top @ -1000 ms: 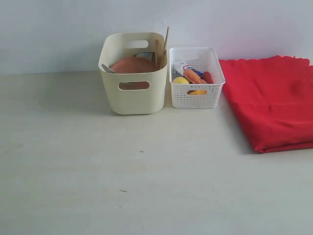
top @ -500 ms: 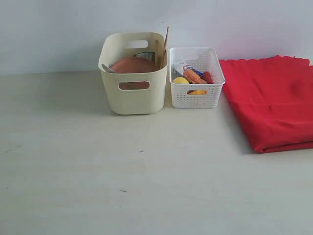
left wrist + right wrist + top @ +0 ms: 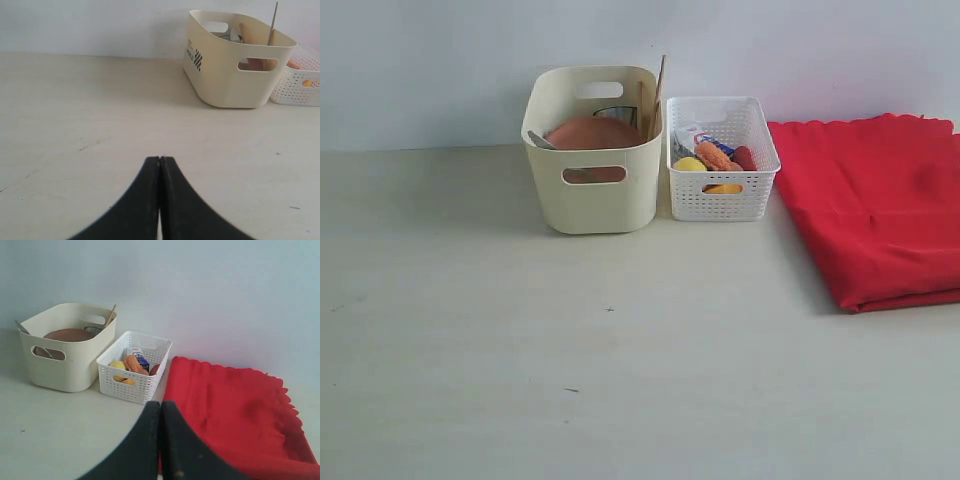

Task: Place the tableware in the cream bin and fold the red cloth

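Cream bin (image 3: 592,195) stood at the rear of the worktop (image 3: 620,380), brown plate (image 3: 592,133) and chopsticks (image 3: 660,85) inside, white basket (image 3: 722,200) just beside it. Red cloth (image 3: 880,220) lay to the right, scalloped edge rearward. Open worktop stretched in front. Left fingers (image 3: 147,200) and right fingers (image 3: 150,440) were pressed together.

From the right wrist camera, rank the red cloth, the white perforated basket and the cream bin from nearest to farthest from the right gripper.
1. Large red scalloped fabric cloth, just beyond the shut right gripper.
2. White perforated plastic basket, next to the cloth's edge.
3. Tall cream solid-walled plastic bin, on the basket's far side.
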Tool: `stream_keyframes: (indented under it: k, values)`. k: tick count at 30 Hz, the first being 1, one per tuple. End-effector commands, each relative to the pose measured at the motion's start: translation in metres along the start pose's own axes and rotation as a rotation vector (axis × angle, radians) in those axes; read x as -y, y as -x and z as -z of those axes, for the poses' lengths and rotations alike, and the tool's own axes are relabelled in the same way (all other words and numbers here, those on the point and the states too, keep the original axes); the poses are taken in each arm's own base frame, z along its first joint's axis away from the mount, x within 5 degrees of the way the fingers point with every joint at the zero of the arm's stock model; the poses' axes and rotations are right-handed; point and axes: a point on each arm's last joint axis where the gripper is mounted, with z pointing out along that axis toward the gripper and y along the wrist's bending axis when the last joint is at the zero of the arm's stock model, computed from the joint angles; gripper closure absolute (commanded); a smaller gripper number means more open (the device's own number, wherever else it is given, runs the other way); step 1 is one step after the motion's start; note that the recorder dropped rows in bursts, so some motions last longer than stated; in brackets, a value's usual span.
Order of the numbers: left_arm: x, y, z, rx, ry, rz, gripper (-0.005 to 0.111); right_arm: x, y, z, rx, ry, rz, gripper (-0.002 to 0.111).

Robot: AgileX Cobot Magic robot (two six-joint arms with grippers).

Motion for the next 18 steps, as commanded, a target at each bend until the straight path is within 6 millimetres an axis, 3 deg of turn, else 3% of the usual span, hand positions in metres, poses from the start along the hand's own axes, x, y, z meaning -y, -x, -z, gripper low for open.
stream_keyframes:
  k: [1, 7, 18]
  values:
    - [0.000, 0.000, 0.000, 0.010, -0.006, 0.000, 0.107, 0.000, -0.002, 0.000, -0.003, 0.005, 0.003, 0.108]
    - [-0.003, 0.000, 0.000, 0.016, 0.050, -0.080, 0.107, 0.000, -0.002, 0.000, -0.003, 0.005, 0.003, 0.108]
    - [-0.010, -0.002, 0.001, -0.006, 0.170, -0.047, 0.107, 0.000, -0.002, 0.000, -0.003, 0.005, 0.003, 0.108]
